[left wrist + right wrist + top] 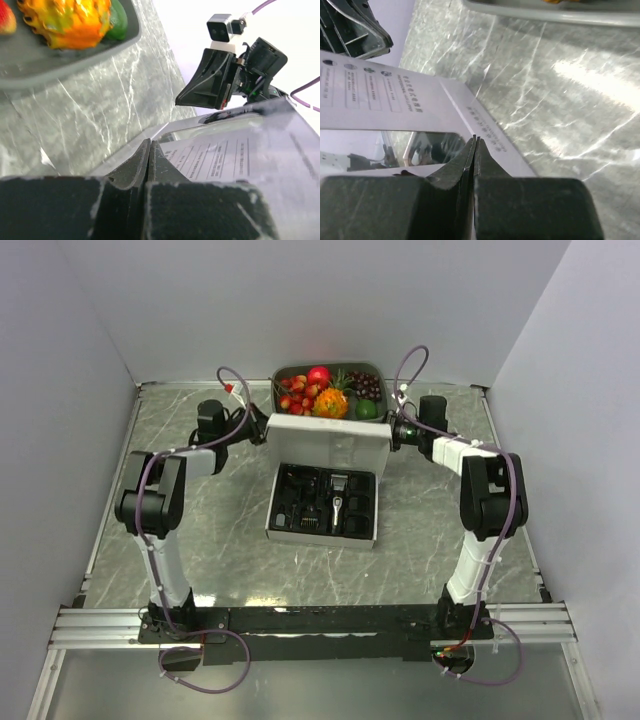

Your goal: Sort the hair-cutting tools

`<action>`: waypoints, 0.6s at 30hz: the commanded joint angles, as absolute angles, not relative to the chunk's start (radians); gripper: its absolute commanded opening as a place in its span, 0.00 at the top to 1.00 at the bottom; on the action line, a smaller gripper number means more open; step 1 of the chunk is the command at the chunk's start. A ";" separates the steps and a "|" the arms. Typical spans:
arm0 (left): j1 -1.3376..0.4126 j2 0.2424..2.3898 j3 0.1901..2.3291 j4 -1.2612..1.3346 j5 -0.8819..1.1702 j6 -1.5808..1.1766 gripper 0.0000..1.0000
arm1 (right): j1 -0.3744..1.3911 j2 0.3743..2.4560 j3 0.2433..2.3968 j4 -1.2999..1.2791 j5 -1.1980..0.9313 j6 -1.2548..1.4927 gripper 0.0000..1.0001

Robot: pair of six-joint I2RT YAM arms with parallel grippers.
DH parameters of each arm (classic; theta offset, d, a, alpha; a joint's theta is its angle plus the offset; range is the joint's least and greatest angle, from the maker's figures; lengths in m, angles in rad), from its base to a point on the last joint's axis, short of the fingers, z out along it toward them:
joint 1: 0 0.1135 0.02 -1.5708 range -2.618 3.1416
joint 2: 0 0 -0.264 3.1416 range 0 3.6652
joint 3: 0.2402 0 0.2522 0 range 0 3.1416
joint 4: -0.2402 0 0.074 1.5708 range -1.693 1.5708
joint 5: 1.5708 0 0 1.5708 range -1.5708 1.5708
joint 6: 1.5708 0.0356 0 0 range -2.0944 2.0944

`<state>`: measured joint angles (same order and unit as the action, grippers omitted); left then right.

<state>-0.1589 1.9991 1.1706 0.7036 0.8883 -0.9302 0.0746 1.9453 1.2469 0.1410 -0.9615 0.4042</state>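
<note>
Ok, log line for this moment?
left gripper: shut, at lid left edge | right gripper: shut, at right edge | box: open, clipper inside

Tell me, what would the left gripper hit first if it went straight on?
Probably the lid: the left gripper, shut, has its tips right at the lid's edge, maybe already touching. Depth is unclear.

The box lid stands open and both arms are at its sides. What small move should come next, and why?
Probably keep both grippers shut at the lid's sides and swing the lid forward toward the box. Both grippers' fingers look shut at the lid's edges, and the tools already lie in their places in the box.
</note>
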 commanded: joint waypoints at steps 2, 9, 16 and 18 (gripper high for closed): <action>-0.173 1.864 1.048 0.782 0.856 -0.917 0.99 | 0.104 1.801 1.146 0.163 -0.930 0.361 1.00; -0.192 1.766 0.891 0.795 0.802 -0.896 0.99 | 0.138 1.717 1.042 0.146 -0.819 0.331 1.00; -0.193 1.675 0.853 0.610 0.694 -0.796 0.99 | 0.141 1.625 0.959 0.131 -0.588 0.354 1.00; -0.193 1.655 0.844 0.551 0.603 -0.782 0.99 | 0.141 1.609 0.948 0.094 -0.496 0.364 1.00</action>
